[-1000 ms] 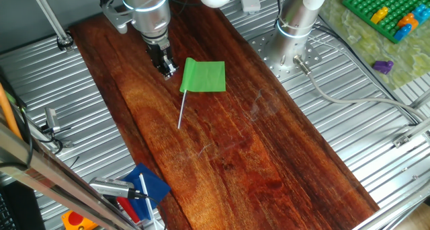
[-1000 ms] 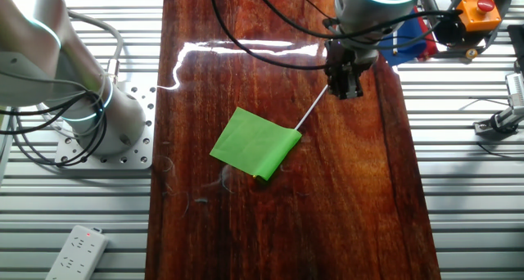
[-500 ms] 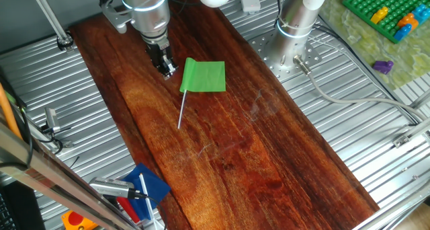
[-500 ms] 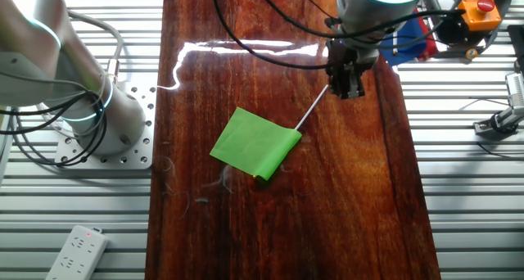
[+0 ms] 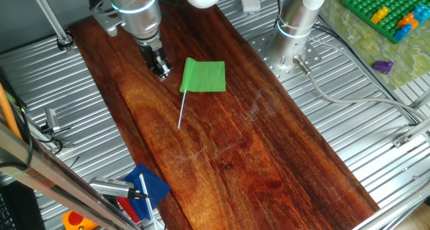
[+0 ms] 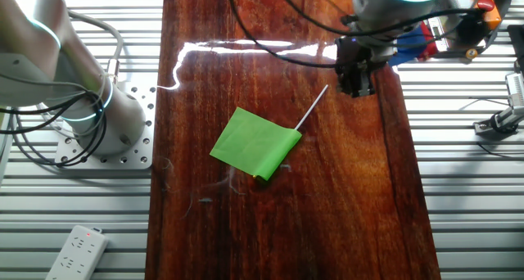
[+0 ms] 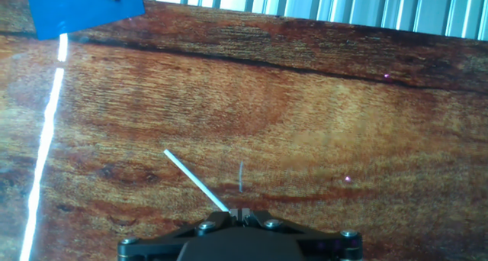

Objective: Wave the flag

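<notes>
Hand view cut off at bottom by the black gripper (image 7: 241,212) body, fingertips barely visible, pressed together with no gap seen; only the white stick end of the flag (image 7: 196,182) showing there, green cloth out of frame. Blue sheet (image 7: 82,8) clipped by top-left corner in hand view. In the other fixed view, gripper (image 6: 358,87) tips dark and small, gap hard to make out. Arm top cropped in both fixed views.

Dark reddish wooden board (image 5: 269,156) laid lengthwise on a ribbed metal bench (image 5: 376,136), strong glare streak on the wood near the far end in the other fixed view. Second silver arm base (image 6: 106,120) bolted beside the board, cables trailing. Green brick plate (image 5: 386,11) at far corner, white power strip (image 6: 78,249) near the edge, blue sheet and tools at the board's near end.

Gripper (image 5: 160,68) fingers closed together, holding nothing, hanging just beside the flag. Flag (image 5: 203,77) lying flat on the board, green cloth spread, stick pointing toward the gripper side; stick tip near the fingers in the other fixed view, apart from them
</notes>
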Controlling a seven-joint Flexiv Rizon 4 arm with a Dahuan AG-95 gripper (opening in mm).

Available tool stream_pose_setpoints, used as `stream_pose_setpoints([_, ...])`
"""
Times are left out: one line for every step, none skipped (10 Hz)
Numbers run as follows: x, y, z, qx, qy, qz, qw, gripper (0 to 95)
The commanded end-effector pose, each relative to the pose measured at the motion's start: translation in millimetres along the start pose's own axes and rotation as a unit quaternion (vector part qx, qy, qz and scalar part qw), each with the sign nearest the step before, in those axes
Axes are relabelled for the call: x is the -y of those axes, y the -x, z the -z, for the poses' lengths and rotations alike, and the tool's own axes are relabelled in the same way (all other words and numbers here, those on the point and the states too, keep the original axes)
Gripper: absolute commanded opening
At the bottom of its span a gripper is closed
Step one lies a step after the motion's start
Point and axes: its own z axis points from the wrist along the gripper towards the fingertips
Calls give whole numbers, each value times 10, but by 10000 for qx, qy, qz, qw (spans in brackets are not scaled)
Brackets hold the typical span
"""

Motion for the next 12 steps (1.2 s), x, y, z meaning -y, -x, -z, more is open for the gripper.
stream_pose_setpoints([14,61,12,-49,9,97,9999,0])
stream_pose_setpoints([32,94,3,-84,22,139,9999,0])
stream_pose_setpoints([44,111,-9,-103,40,170,9998,0])
stream_pose_setpoints([72,152,-41,-155,69,197,9997,0])
stream_pose_setpoints([91,180,-64,-190,79,220,9995,0])
stream_pose_setpoints([121,228,-106,-213,108,250,9994,0])
stream_pose_setpoints([137,255,-129,-239,117,261,9993,0])
stream_pose_setpoints([161,290,-166,-301,144,276,9991,0])
stream_pose_setpoints([187,314,-218,-328,157,327,9988,0])
stream_pose_setpoints([192,318,-229,-340,169,334,9987,0])
stream_pose_setpoints([210,342,-297,-458,193,386,9980,0])
stream_pose_setpoints([219,357,-341,-481,202,441,9977,0])
